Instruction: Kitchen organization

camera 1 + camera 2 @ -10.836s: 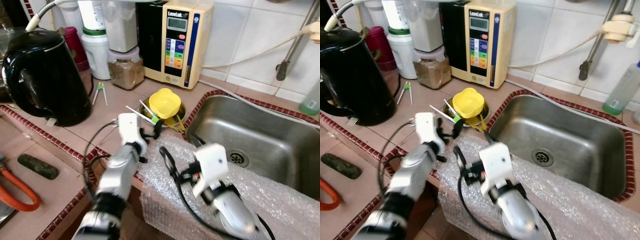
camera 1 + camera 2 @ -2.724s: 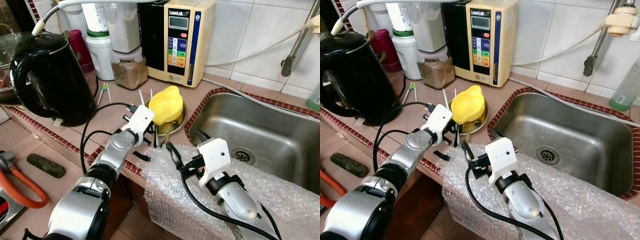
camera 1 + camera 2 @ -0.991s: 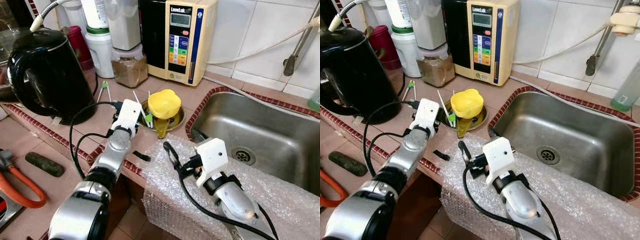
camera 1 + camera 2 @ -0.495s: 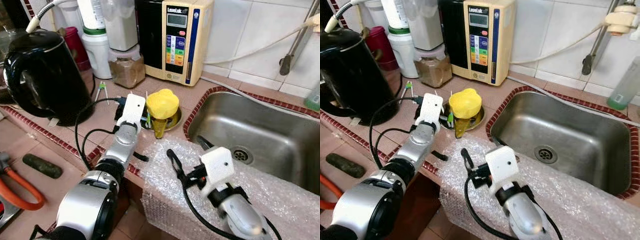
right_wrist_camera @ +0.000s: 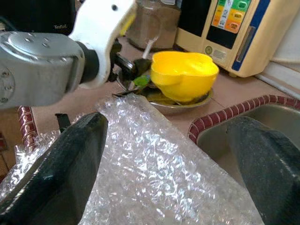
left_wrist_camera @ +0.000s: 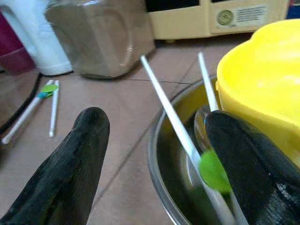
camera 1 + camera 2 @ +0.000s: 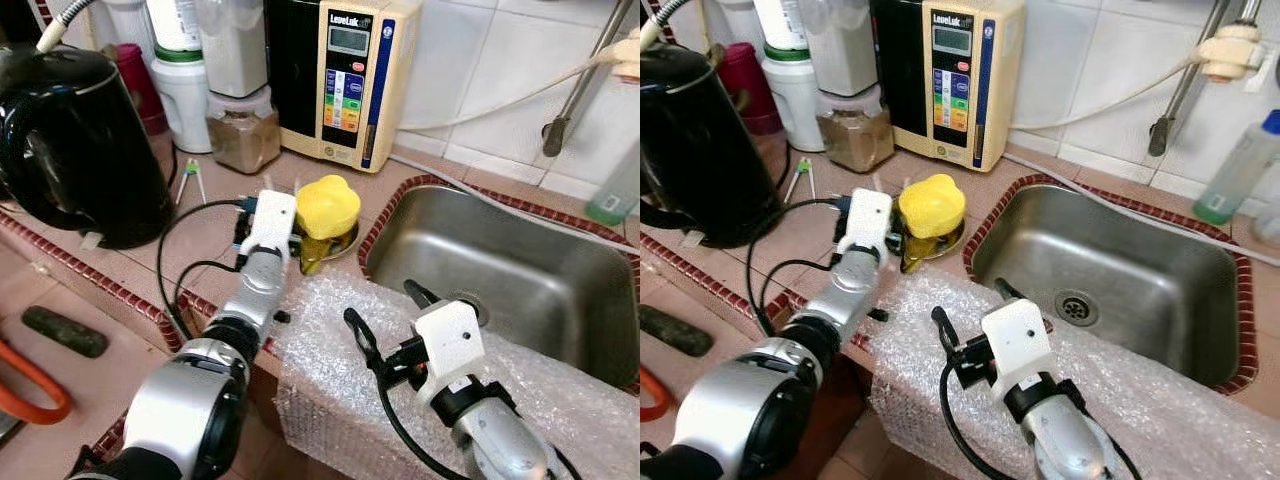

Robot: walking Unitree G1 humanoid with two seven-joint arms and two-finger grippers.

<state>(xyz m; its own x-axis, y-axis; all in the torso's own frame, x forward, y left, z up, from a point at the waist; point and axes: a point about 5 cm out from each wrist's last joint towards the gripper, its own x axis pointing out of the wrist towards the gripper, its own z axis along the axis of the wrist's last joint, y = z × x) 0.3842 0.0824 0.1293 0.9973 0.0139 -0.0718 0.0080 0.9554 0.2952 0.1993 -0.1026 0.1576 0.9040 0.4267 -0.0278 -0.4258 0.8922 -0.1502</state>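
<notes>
A yellow plastic cup (image 7: 327, 205) stands open side up in a small steel bowl (image 6: 157, 154) on the tiled counter beside the sink. Thin white sticks (image 6: 164, 103) with green tabs lean in the bowl. My left gripper (image 6: 157, 119) is open at the bowl's near-left rim, its fingers (image 6: 89, 140) standing on either side of one stick without touching it. My right gripper (image 7: 388, 312) is open and holds nothing, low over the bubble wrap (image 7: 330, 360) that drapes the counter's front edge.
A steel sink (image 7: 500, 260) lies to the right. A black kettle (image 7: 70, 140), a jar of brown powder (image 7: 240, 130) and a cream water machine (image 7: 345, 80) stand at the back. Two loose sticks (image 7: 190, 180) lie near the kettle. A green bottle (image 7: 1230, 170) stands far right.
My left gripper has advanced from the counter's front edge to the bowl's rim. The yellow cup, tilted earlier, now sits level. The right gripper stays over the bubble wrap; the camera has shifted slightly.
</notes>
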